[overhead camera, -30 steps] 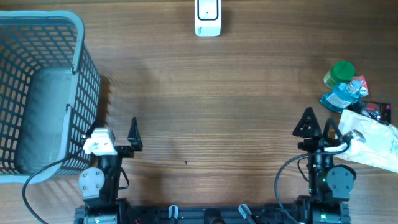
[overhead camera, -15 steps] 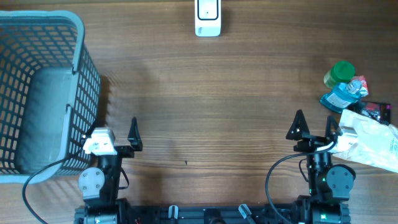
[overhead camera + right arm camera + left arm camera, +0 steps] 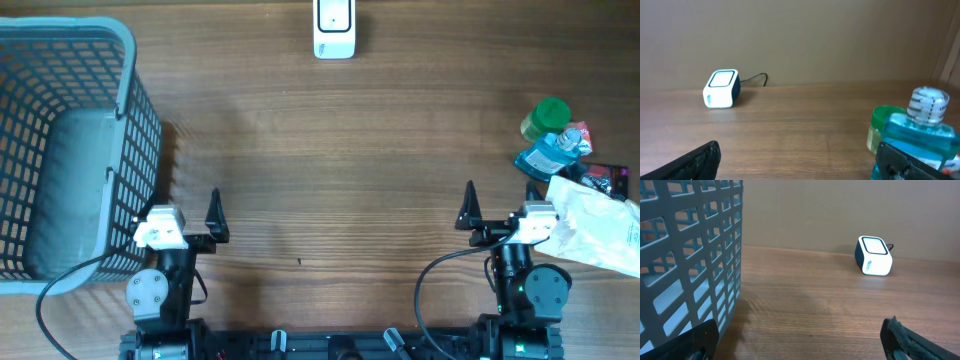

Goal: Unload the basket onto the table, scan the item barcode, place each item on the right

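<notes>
The white barcode scanner stands at the table's far edge in the middle; it also shows as a scanner with a dark side and as the scanner with its cable. The items lie at the right: a blue bottle, a green jar, a white bag and a dark packet. My right gripper is open, just left of the bag, holding nothing. The blue bottle stands right behind its right finger. My left gripper is open and empty beside the basket.
A large grey-blue mesh basket fills the left side, its wall close to my left gripper's left finger. The green jar stands behind the blue bottle. Bare wood lies between the grippers and the scanner.
My right gripper has swung to the left, away from the white bag, still open. The left arm and all objects have stayed put.
</notes>
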